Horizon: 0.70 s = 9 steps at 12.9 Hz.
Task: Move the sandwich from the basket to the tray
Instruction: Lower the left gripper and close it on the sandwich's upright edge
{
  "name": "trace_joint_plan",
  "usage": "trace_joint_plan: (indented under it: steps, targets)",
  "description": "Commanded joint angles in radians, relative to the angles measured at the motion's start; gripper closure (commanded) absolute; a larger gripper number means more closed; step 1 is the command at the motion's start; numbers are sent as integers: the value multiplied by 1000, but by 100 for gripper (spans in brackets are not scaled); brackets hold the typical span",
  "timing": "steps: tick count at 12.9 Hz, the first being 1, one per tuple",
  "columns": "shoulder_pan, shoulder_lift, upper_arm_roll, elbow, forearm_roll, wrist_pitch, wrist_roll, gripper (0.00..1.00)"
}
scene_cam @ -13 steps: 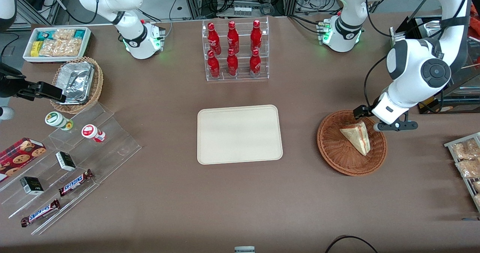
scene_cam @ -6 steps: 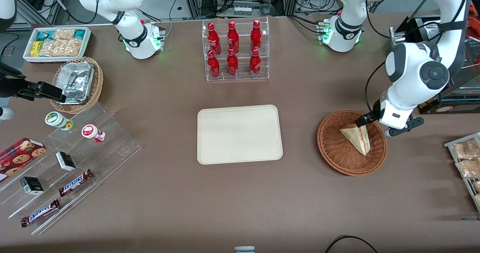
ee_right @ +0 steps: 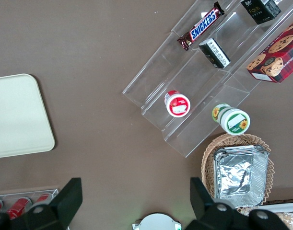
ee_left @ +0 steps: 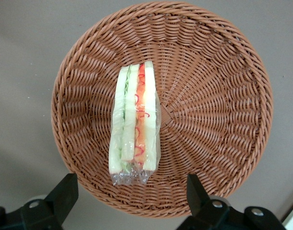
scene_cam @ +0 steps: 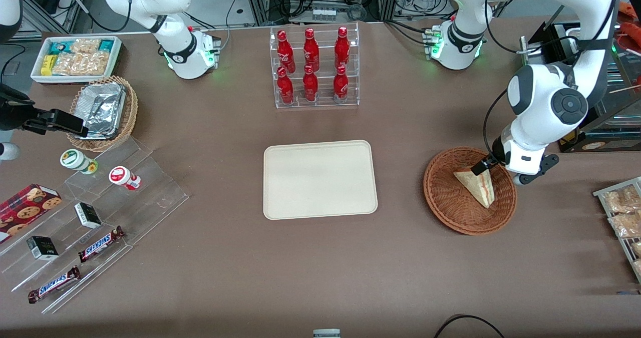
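Note:
The sandwich [scene_cam: 478, 187], a plastic-wrapped wedge of white bread with red and green filling, lies in the round reddish-brown wicker basket [scene_cam: 445, 198]. My left gripper [scene_cam: 488, 170] hovers over the basket's rim, at the end of the sandwich farther from the front camera. In the left wrist view the sandwich [ee_left: 134, 127] lies on edge near the middle of the basket [ee_left: 213, 96], and the gripper [ee_left: 129, 201] is open, its two fingers wide apart above the rim and touching nothing. The cream tray [scene_cam: 320, 178] lies bare at mid-table, toward the parked arm from the basket.
A clear rack of red bottles [scene_cam: 313, 67] stands farther back than the tray. Snack packets on a rack [scene_cam: 623, 218] lie at the working arm's end. Acrylic steps with candy bars [scene_cam: 100, 213], a tan basket with foil containers [scene_cam: 102, 110] and a white bin [scene_cam: 77, 57] lie toward the parked arm's end.
My left arm has swung in and come down toward the basket. The gripper now sits closer over the sandwich's end. The sandwich and basket have not moved.

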<state>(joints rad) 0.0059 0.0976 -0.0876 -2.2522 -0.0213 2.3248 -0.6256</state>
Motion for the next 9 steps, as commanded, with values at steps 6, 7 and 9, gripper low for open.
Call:
trace_joint_plan:
  steps: [6,7,9]
  targets:
    - [2,125,-3,-9,-8,146,-28,0]
    - [2,134,-3,-9,-8,149,-31,0]
    - [5,139,-1,-12,-8,150,-31,27]
